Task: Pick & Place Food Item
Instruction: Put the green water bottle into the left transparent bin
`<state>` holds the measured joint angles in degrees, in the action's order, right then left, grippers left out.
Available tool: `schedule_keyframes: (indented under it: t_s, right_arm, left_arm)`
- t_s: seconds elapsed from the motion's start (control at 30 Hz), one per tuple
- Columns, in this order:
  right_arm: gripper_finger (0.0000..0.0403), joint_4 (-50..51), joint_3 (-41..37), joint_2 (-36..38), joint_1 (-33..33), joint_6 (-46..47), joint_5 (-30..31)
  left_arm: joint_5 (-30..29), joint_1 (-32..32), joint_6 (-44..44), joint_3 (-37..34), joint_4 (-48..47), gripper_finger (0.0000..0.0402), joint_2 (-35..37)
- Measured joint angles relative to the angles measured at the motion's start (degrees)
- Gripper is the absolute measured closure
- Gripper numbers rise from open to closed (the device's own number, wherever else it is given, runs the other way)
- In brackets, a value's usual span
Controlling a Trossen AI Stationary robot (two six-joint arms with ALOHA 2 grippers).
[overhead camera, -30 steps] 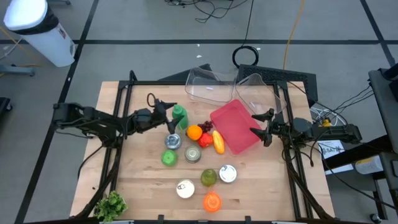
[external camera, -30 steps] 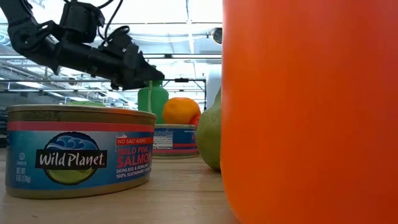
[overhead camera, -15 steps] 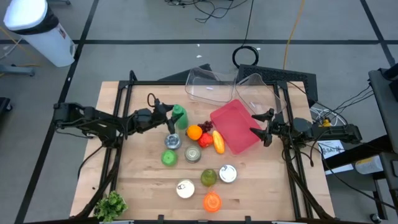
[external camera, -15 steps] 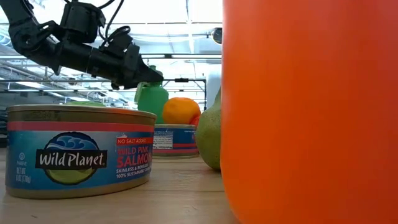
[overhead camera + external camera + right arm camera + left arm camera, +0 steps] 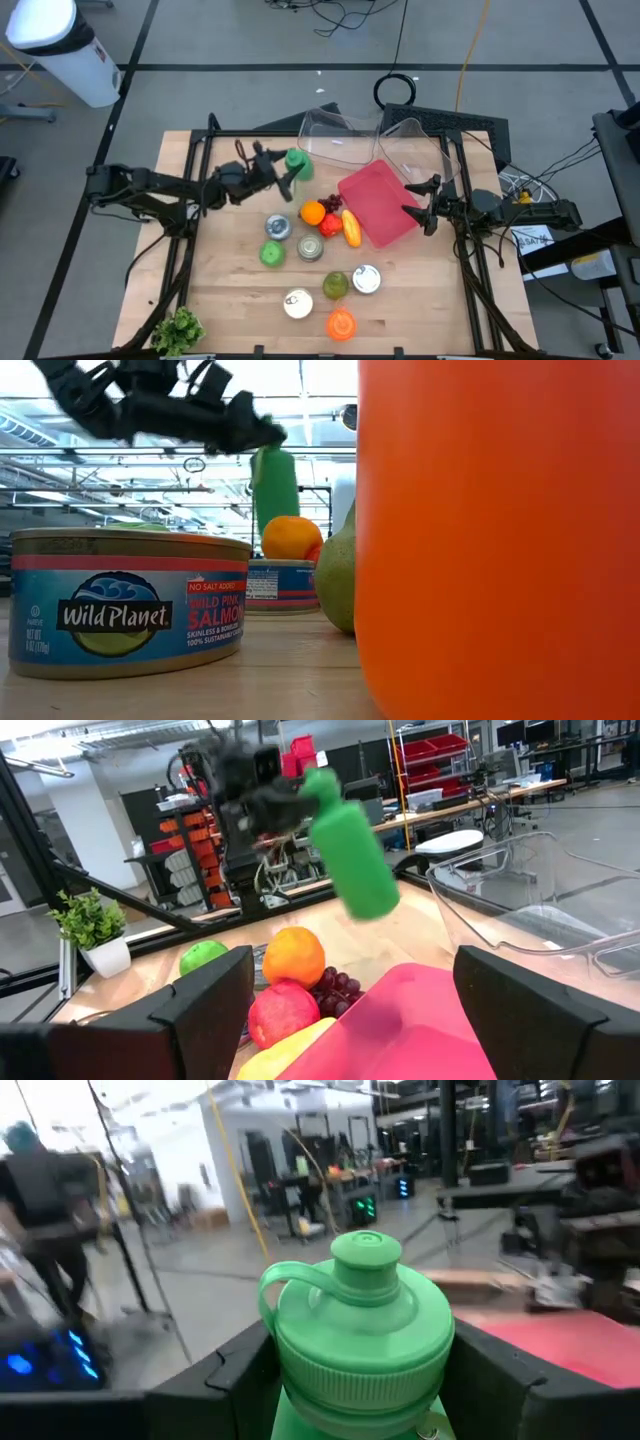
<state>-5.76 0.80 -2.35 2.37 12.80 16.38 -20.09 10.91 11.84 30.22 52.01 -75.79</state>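
Observation:
The green bottle (image 5: 297, 163) with a looped cap is off the table, in my left gripper (image 5: 281, 175). In the low view the bottle (image 5: 275, 485) hangs above the orange (image 5: 291, 538). In the right wrist view it (image 5: 352, 848) slants, bottom end lower. My left gripper (image 5: 365, 1380) is shut on the bottle. My right gripper (image 5: 420, 205) is open and waits at the pink tray's (image 5: 375, 205) right edge; it touches nothing. My left gripper pinches the green bottle at its top end, just below the cap (image 5: 365, 1342), one finger (image 5: 235, 1375) on each side. The fingers come nearly level from the table's left. The bottle is lifted clear and tilted, its bottom end (image 5: 375, 900) pointing down toward the pink tray.
Two clear tubs (image 5: 335, 140) (image 5: 415, 150) stand at the far edge. Fruit sits beside the tray: orange (image 5: 312, 212), red apple (image 5: 331, 224), yellow piece (image 5: 351, 228). Several cans (image 5: 278, 227), a green apple (image 5: 271, 254), a pear (image 5: 335, 286) and an orange bottle (image 5: 341, 323) fill the middle and near side.
My left gripper has risen and moved toward the table's far edge, carrying the green bottle. The bottle stood on the table half a second ago; now it is lifted clear and tipped from upright. My right arm has kept still.

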Motion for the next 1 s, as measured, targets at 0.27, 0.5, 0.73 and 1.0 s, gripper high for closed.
schedule_keyframes:
  t_s: [0.27, 0.5, 0.73, 1.0]
  right_arm:
    - [0.0076, 0.00, 0.00, 0.00, 0.00, 0.02, 0.00]
    - [0.0077, 0.00, 0.02, 0.02, 0.00, 0.00, 0.00]
    - [0.0078, 0.00, 0.02, 0.01, -0.01, 0.00, 0.00]
    - [0.0078, 0.00, 0.01, 0.01, 0.00, 0.01, 0.00]
  left_arm:
    - [1.35, 7.66, 7.60, 13.24, -11.45, 0.0171, -0.79]
    - [9.72, 16.75, 4.04, 16.36, -11.34, 0.0169, -7.77]
    - [12.86, 19.09, 2.95, 18.29, -3.21, 0.0168, -17.07]
    - [12.53, 17.98, 0.33, 18.11, -2.63, 0.0168, -19.50]
